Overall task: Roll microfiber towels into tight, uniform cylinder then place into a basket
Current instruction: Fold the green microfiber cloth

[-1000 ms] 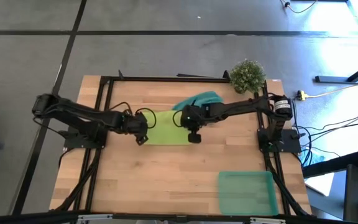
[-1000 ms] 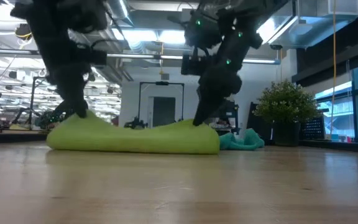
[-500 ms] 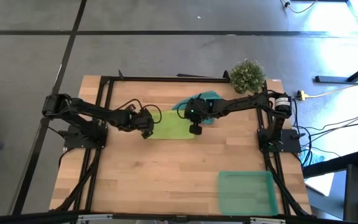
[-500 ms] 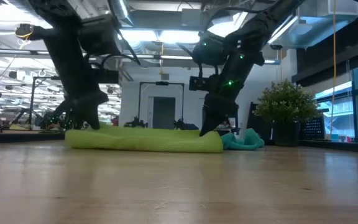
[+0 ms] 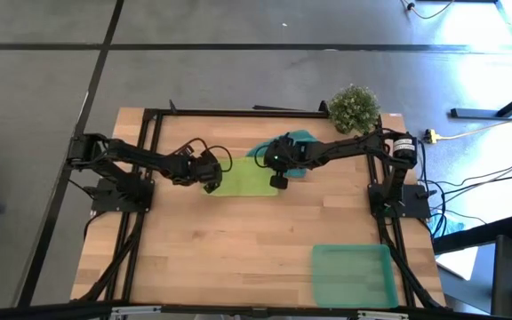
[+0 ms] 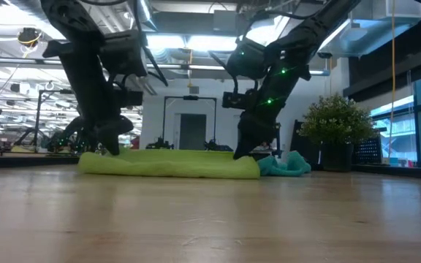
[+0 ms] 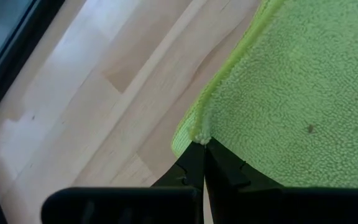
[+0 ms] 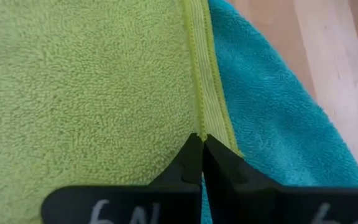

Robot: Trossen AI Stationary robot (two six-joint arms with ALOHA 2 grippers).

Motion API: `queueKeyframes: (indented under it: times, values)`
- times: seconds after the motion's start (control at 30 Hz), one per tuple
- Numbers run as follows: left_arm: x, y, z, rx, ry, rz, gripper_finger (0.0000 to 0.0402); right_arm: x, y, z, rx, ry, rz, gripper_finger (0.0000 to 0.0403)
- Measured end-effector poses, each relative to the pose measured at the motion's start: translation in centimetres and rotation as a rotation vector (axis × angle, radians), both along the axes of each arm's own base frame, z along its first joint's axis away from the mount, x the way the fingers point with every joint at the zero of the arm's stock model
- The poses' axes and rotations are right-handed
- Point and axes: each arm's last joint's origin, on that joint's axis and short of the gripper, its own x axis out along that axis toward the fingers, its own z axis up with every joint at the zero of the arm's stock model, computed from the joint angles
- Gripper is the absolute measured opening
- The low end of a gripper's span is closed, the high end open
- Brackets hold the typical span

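Wrist views show both arms' fingers pinching lime towel (image 5: pixel 243 177) edges; the high view seemingly hides this

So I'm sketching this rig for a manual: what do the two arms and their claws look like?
Both are dark, jointed arms with black cables looping alongside. The right arm shows small green lights. The left claw and right claw each end in two slim, tapering black fingers; white handwritten marks sit on the right claw's body.

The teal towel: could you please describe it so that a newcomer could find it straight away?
Start at the small bushy green plant on the wooden table's far edge. Just beside it, toward the centre, lies the crumpled teal microfiber towel, partly under the right arm. Unlike the neighbouring flat lime green microfiber towel, it is bunched and blue-green.
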Motion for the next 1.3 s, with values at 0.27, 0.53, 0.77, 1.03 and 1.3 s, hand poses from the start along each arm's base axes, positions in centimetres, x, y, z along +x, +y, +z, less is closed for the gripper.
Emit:
queueKeyframes:
  times: [0.27,0.53,0.77,1.03,1.3]
  values:
    - [0.0,0.3,0.0,-0.021,-0.016,0.013,0.0034,0.1,-0.1,0.1,-0.006,-0.013,-0.011,0.0047]
    - [0.1,0.5,0.0,0.000,-0.006,0.000,0.0086,0.4,-0.2,0.3,-0.017,-0.038,-0.012,0.0128]
    - [0.4,0.6,0.3,-0.055,-0.038,-0.052,0.0087,1.9,0.3,2.8,0.114,-0.086,0.030,0.0162]
    - [0.9,-0.8,-1.4,-0.213,0.057,-0.216,0.0089,1.4,3.9,1.3,0.375,-0.053,0.254,0.0153]
    - [1.1,-2.9,-1.9,-0.296,0.064,-0.265,0.0088,0.9,5.5,0.3,0.388,-0.035,0.259,0.0149]
